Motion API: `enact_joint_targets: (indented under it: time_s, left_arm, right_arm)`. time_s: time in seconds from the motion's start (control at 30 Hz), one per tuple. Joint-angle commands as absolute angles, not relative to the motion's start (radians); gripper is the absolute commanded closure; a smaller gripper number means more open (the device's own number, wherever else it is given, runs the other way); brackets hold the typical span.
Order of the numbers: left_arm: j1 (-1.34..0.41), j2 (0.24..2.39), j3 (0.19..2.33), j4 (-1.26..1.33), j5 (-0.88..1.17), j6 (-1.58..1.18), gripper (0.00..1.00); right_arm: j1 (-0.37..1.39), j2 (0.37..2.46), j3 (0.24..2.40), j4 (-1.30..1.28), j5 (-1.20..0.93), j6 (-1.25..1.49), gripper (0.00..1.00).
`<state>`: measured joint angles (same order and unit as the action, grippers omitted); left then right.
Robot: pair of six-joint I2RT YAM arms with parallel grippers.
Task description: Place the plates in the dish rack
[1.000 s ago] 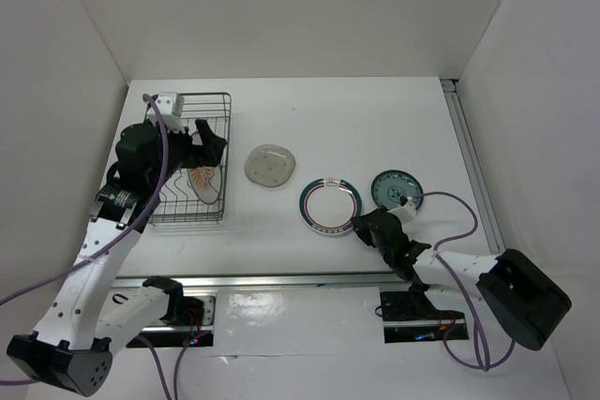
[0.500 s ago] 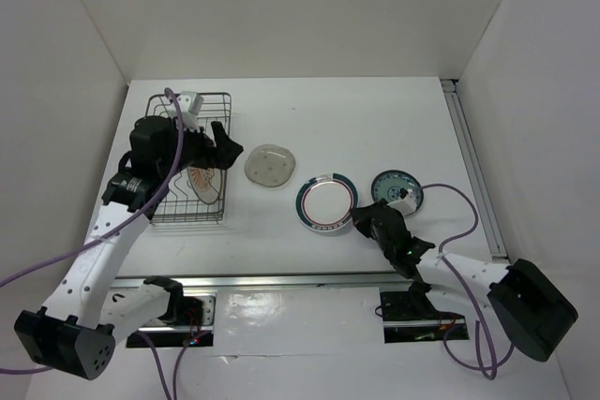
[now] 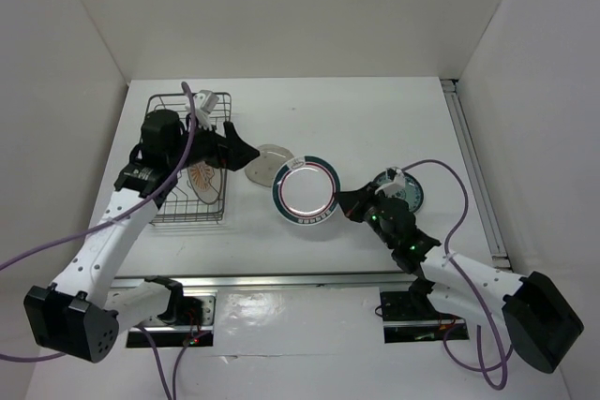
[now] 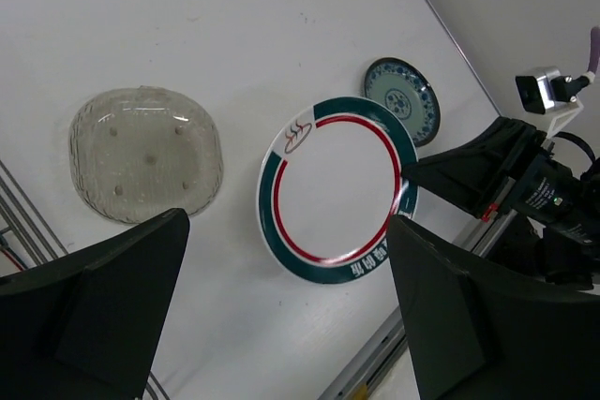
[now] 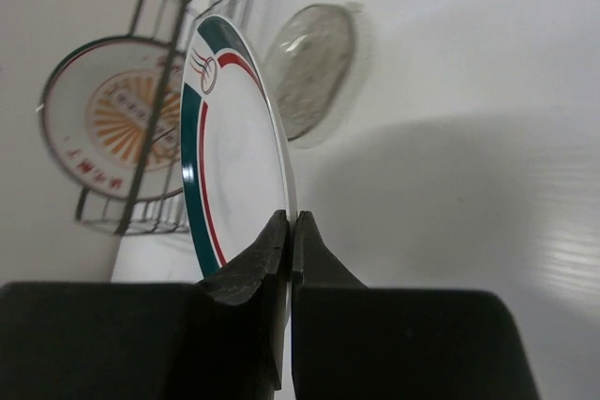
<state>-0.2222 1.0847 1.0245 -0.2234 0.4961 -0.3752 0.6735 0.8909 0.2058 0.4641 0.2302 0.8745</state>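
My right gripper (image 3: 345,201) is shut on the rim of the white plate with the teal-and-red ring (image 3: 306,188) and holds it tilted above the table; the right wrist view shows both jaws pinching its edge (image 5: 234,138). My left gripper (image 3: 239,150) is open and empty, just right of the dish rack (image 3: 192,219), facing that plate (image 4: 337,189). The cream sunburst plate (image 3: 202,181) stands in the rack. The translucent grey plate (image 3: 262,161) lies on the table between rack and held plate. The teal-patterned plate (image 3: 412,192) lies behind my right arm.
A metal rail (image 3: 281,278) runs along the table's near edge, and another (image 3: 473,175) along the right side. White walls close in the left, back and right. A purple cable (image 3: 441,168) loops above the right arm.
My right gripper has lifted the ringed plate off the table and carried it left toward the rack. My left gripper has swung right, out from over the rack, toward the plate.
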Motion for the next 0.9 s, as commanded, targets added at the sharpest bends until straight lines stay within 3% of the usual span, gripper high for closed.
enact_joint_targets:
  time_s: [0.0, 0.13, 0.47, 0.6, 0.63, 0.7, 0.73, 0.77, 0.87]
  left_arm:
    - [-0.222, 1.109, 1.023, -0.160, 0.584, -0.394, 0.00]
    - [-0.222, 1.118, 1.023, -0.160, 0.612, -0.394, 0.00]
    - [-0.222, 1.137, 1.023, -0.178, 0.620, -0.364, 0.01]
    - [-0.222, 1.158, 1.032, -0.178, 0.630, -0.364, 0.33]
    - [-0.222, 1.158, 1.032, -0.178, 0.630, -0.364, 0.47]
    - [-0.222, 1.167, 1.032, -0.178, 0.640, -0.364, 0.67]
    - [-0.222, 1.167, 1.041, -0.187, 0.640, -0.364, 0.86]
    - [-0.222, 1.167, 1.042, -0.187, 0.640, -0.364, 0.96]
    - [-0.222, 1.167, 1.052, -0.187, 0.649, -0.364, 1.00]
  right_arm:
    - [0.672, 0.913, 0.262, 0.761, 0.014, 0.781, 1.00]
    - [0.681, 0.974, 0.317, 0.859, -0.121, 0.761, 1.00]
    - [0.690, 1.086, 0.492, 0.856, -0.192, 0.689, 1.00]
    - [0.690, 1.106, 0.515, 0.856, -0.192, 0.680, 1.00]
    - [0.690, 1.106, 0.525, 0.865, -0.192, 0.670, 1.00]
    - [0.690, 1.115, 0.535, 0.865, -0.192, 0.670, 1.00]
    - [0.690, 1.126, 0.546, 0.855, -0.192, 0.670, 1.00]
    - [0.690, 1.126, 0.546, 0.854, -0.192, 0.670, 1.00]
    - [0.690, 1.135, 0.546, 0.854, -0.192, 0.661, 0.99]
